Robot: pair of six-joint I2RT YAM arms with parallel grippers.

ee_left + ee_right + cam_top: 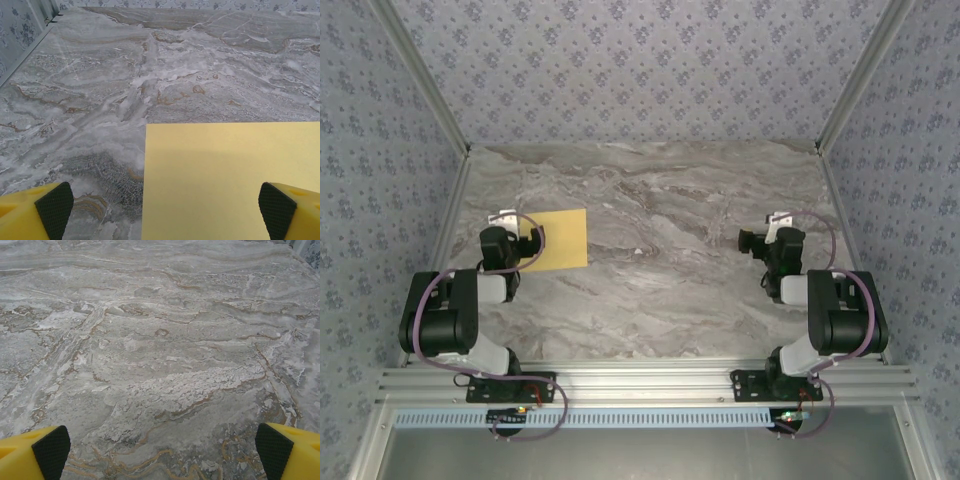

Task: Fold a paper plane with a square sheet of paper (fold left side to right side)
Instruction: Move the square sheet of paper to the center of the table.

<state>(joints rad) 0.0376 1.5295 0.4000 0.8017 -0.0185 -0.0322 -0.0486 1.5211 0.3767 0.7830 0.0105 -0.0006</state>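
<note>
- Two robot end effectors are shown over a grey, marble-patterned surface [670, 200], one on each side.
- One flat square sheet of thin yellow matte paper [560, 238] is laid on the left part of the surface. It is unfolded and no crease can be seen.
- The left end effector [528, 240] is held over the sheet's left edge. In the left wrist view its yellow fingers with black pads [55, 210] are spread wide and nothing is gripped. One finger is seen over bare surface, the other over the paper.
- The right end effector [752, 240] is placed well apart from the sheet, on the right. Its fingers are spread just as wide, nothing is held, and bare surface lies beneath it.
- The task is judged to be at its start: the left-to-right fold is not yet made.
- Several risks are judged likely:
- Thin paper lying flat may be pushed along the smooth surface rather than lifted.
- If only a corner is caught, the sheet may be skewed and the crease left crooked.
- A hard press could crumple or tear the edge.
- With the right end effector far off, the sheet is left unanchored.
</note>
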